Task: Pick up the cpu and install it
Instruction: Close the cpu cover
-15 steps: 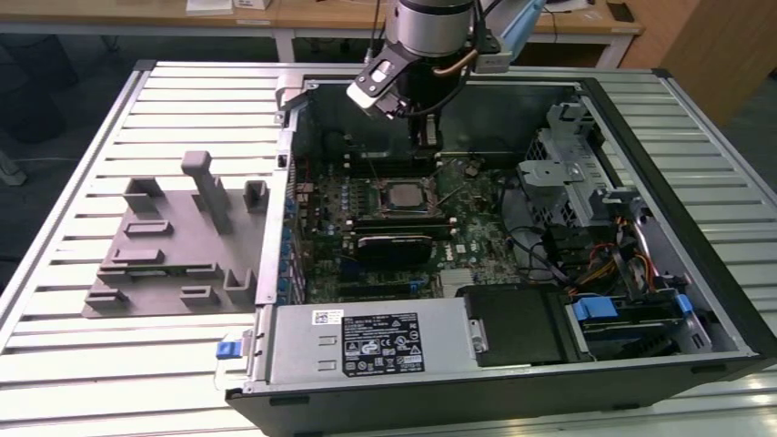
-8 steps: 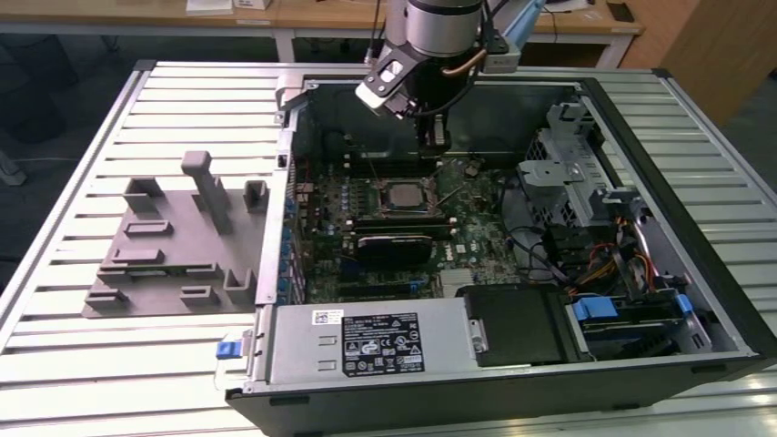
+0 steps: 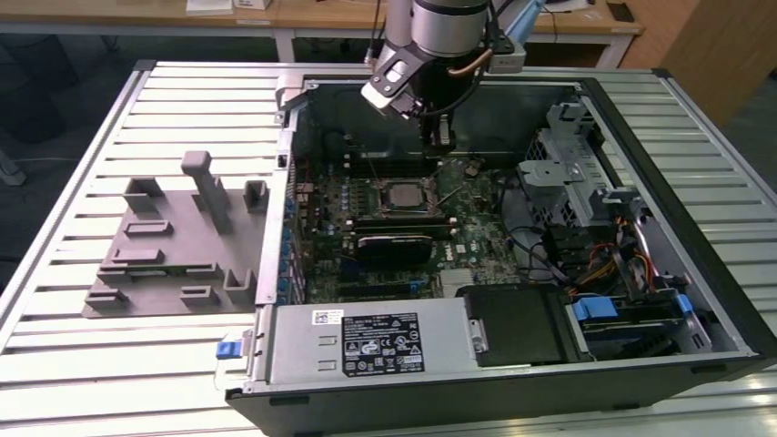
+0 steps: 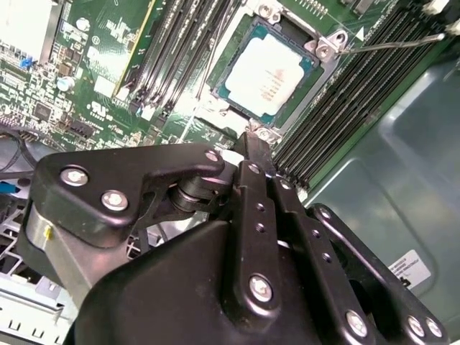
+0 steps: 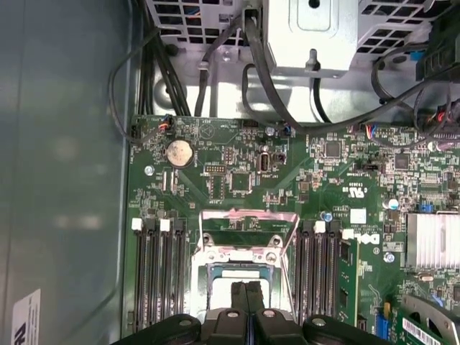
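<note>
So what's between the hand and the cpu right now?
In the second wrist view, only the socket frame's rim: the cpu lies inside it and the hand hangs just off its corner.

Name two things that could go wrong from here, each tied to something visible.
1. The cpu lies in its socket with the retention frame raised; a knock from the shut gripper close by could shift it.
2. Memory slots flank the socket; sideways drift might snag the gripper.

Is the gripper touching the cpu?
Apart. In the second wrist view the cpu shows whole in its socket; the gripper ends short of it.
</note>
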### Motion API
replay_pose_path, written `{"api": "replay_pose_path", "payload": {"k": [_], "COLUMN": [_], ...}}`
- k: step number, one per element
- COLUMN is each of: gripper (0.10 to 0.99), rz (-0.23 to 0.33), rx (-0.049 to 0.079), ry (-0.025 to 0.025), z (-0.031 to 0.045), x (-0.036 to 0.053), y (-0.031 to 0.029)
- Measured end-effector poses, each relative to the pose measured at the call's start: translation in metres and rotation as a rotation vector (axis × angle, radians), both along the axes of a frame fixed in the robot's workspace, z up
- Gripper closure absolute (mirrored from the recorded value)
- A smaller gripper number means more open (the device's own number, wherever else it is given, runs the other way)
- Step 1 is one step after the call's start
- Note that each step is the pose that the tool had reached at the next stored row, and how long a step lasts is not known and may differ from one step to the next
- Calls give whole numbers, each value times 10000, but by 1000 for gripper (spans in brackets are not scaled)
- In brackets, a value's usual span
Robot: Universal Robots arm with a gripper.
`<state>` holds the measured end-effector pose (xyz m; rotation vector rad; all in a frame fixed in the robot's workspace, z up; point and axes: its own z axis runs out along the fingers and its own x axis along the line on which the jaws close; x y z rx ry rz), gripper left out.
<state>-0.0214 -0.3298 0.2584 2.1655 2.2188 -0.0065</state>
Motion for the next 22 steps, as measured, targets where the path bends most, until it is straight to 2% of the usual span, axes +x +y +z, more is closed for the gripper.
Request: {"api": "replay_pose_path", "payload": {"k": [10, 22], "gripper": [980, 980], "rz": [0, 0], "rx": [0, -2], "ry": [2, 9], "z": [0, 3], "x": [93, 244], "y": [0, 0]}}
